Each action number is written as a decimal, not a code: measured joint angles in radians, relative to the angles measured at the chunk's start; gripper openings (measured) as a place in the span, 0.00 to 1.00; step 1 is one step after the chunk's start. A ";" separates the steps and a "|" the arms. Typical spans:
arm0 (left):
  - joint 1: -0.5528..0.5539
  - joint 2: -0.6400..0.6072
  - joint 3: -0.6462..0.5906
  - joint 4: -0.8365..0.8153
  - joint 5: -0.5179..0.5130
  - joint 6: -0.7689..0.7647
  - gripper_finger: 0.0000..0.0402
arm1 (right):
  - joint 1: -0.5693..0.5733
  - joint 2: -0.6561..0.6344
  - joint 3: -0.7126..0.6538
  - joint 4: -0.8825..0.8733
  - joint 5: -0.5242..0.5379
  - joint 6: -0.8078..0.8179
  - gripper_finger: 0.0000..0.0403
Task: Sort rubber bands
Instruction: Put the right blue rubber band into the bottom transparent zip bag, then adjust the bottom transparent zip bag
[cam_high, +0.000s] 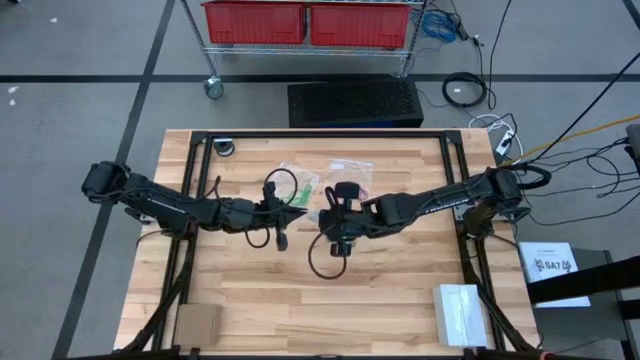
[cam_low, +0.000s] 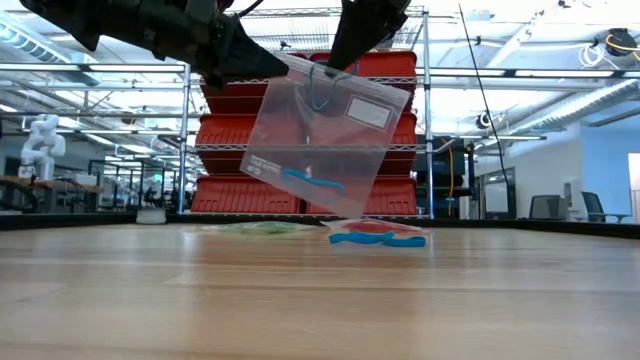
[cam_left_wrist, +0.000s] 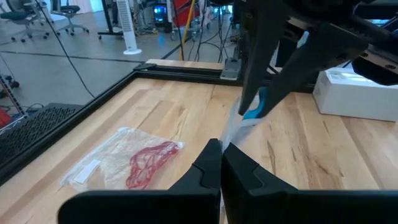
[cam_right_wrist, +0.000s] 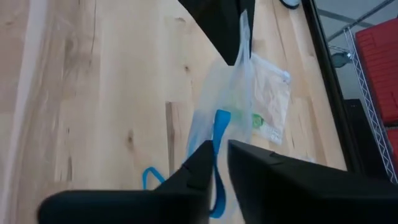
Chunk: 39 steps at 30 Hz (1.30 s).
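- I am holding a clear zip bag (cam_low: 322, 138) up off the table (cam_high: 300, 310), so its mouth hangs where the other arm can feed blue rubber bands into it; one blue band (cam_low: 312, 180) is already lying low inside the bag.
- The left gripper (cam_left_wrist: 221, 163) is pinching the bag's upper edge, fingers pressed together on the plastic. That arm is reaching in well above the table and nearly level from the table's left side toward the bag.
- The right gripper (cam_right_wrist: 219, 163) is sitting at the bag's mouth, on the side opposite the left gripper, with a blue rubber band (cam_right_wrist: 219, 134) running down between its fingers. There is a narrow gap between the jaws; I cannot tell whether they are gripping the band or letting it go.
- The right arm is stretching in from the table's right side, wrist bent down over the bag.
- Under the bag, more blue bands (cam_low: 378, 239) are lying loose on the wood.
- Beyond the hanging bag, a bag of red bands (cam_left_wrist: 134, 160) and a bag of green bands (cam_right_wrist: 266, 102) are lying flat on the table, which I take as the other colour piles.
- My reading: the blue sorting is partway done, with bands left to collect.
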 joint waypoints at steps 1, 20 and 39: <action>0.000 0.000 0.000 0.000 0.000 0.000 0.00 | 0.000 0.000 0.000 0.003 0.000 -0.002 0.14; 0.000 0.000 0.000 -0.001 0.006 0.001 0.00 | 0.013 -0.093 0.001 -0.090 -0.003 -0.003 0.43; 0.004 -0.038 -0.001 -0.050 -0.075 0.047 0.00 | 0.096 -0.233 -0.653 0.396 -0.181 0.249 0.43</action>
